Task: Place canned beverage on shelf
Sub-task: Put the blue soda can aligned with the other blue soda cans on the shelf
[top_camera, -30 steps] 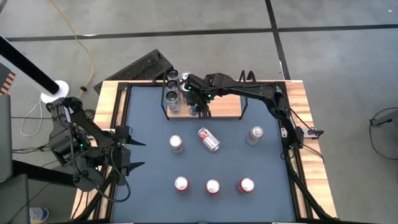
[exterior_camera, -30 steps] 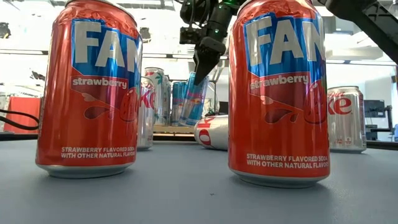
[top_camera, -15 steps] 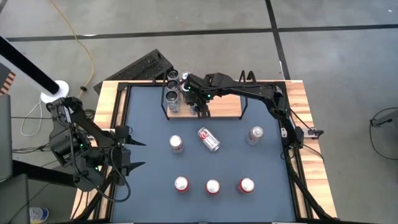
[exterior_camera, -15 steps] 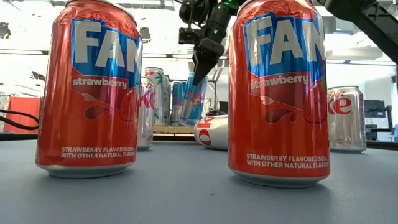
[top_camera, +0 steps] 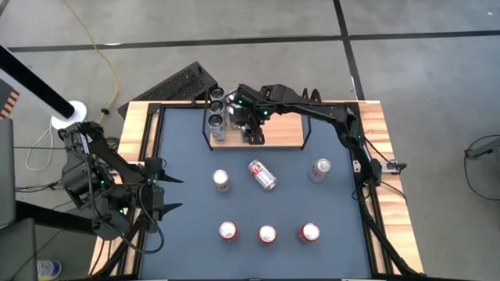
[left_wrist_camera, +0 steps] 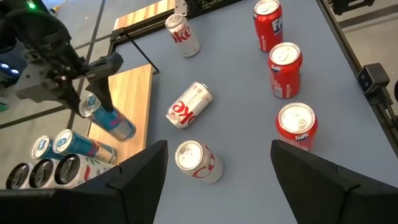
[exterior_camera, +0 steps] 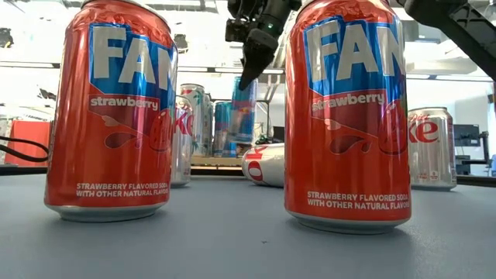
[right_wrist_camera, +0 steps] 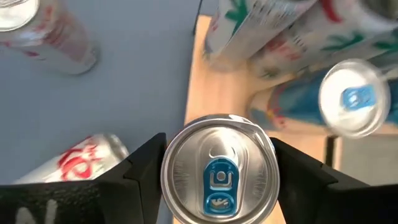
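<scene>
Jaws of the right gripper (top_camera: pixel 252 134) are closed, one finger on either side of the top of a blue can (right_wrist_camera: pixel 219 177), and hold it. That can is held in the air just above the shelf (top_camera: pixel 283 137), toward the shelf's left end, and in the low view the dark fingertip (exterior_camera: pixel 246 76) hangs just at the top of it. Beside it, at the shelf's left end, stand other slim cans (top_camera: pixel 217 125), pale with green and red print in the right wrist view, and one more blue-tabbed can (right_wrist_camera: pixel 353 98) shows there too. Three dark-topped cans (top_camera: pixel 217 100) sit in a row on the shelf's left end. The shelf lies at the far edge of the table (top_camera: pixel 187 156), with the right arm reaching in across it from the right side. The left gripper (top_camera: pixel 181 193) waits near the left edge of the table, its jaws apart with nothing between them. On the table in front of the shelf a Diet Coke can (top_camera: pixel 262 175) lies on its side, with an upright one (top_camera: pixel 222 180) to its left and another (top_camera: pixel 321 168) well off to its right. Nearer the front, three red Fanta cans (top_camera: pixel 267 233) stand in a row, apart from each other.
</scene>
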`<state>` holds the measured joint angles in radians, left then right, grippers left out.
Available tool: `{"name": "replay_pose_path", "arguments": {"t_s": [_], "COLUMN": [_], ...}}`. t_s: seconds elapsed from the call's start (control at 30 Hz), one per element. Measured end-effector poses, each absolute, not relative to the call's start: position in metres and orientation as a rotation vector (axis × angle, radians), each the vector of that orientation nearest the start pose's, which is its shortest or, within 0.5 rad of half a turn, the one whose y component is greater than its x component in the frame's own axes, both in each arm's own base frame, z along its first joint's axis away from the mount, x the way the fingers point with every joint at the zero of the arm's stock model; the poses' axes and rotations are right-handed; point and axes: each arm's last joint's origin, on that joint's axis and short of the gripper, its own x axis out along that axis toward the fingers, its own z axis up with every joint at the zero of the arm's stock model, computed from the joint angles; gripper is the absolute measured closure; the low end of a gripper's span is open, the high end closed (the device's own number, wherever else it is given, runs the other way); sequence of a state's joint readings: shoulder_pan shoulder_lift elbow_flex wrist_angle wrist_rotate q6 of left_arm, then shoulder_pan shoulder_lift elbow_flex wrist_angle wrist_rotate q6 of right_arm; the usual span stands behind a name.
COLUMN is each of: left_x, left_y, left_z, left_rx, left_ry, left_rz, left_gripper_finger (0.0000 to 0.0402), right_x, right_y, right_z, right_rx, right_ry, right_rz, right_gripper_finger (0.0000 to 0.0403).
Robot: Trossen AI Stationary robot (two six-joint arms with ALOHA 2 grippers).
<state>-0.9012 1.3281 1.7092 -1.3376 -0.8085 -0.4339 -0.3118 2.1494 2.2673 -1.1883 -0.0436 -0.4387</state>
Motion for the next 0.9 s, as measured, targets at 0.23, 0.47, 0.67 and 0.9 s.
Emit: {"name": "replay_pose_path", "arguments": {"t_s": [0.23, 0.47, 0.67, 0.9], "left_x": [0.148, 0.148, 0.147, 0.147], "left_y": [-0.153, -0.153, -0.153, -0.152], "left_z": [0.435, 0.434, 0.434, 0.434], "left_rx": [0.307, 0.311, 0.315, 0.317], "left_ry": [0.623, 0.626, 0.628, 0.629], "left_rz": [0.052, 0.053, 0.054, 0.056], "left_gripper_finger": [0.0127, 0.0127, 0.0127, 0.0127], "right_x": [0.419, 0.416, 0.419, 0.427], "right_y": [-0.154, -0.167, -0.169, -0.174], "right_z": [0.328, 0.319, 0.313, 0.296], "right_rx": [-0.149, -0.079, -0.065, -0.061], "right_ry": [1.082, 1.101, 1.103, 1.122], "right_rz": [-0.007, 0.010, 0.023, 0.028], "right_gripper_finger": [0.0157, 0.0157, 0.0157, 0.0157]}}
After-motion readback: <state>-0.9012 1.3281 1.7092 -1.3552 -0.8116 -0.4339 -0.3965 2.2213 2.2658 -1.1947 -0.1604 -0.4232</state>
